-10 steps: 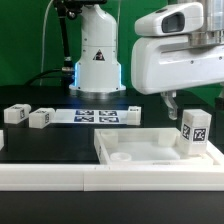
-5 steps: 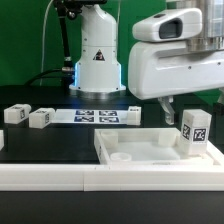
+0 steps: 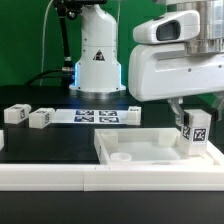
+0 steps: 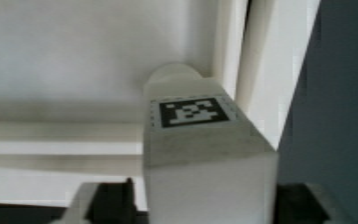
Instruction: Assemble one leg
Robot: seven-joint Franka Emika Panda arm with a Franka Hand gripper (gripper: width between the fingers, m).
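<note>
Exterior view shows me the leg [image 3: 196,134] standing upright at the white tabletop board's [image 3: 130,142] corner on that view's right, with the fingers [image 3: 179,110] straddling its upper end, though I cannot tell whether they actually pinch it.

- four small white legs [image 3: 15,114] [image 3: 41,118] [image 3: 195,133]
- one big white board with round holes [image 3: 150,152]
- one marker board [image 3: 100,115]
- one robot arm [image 3: 175,65]
</note>
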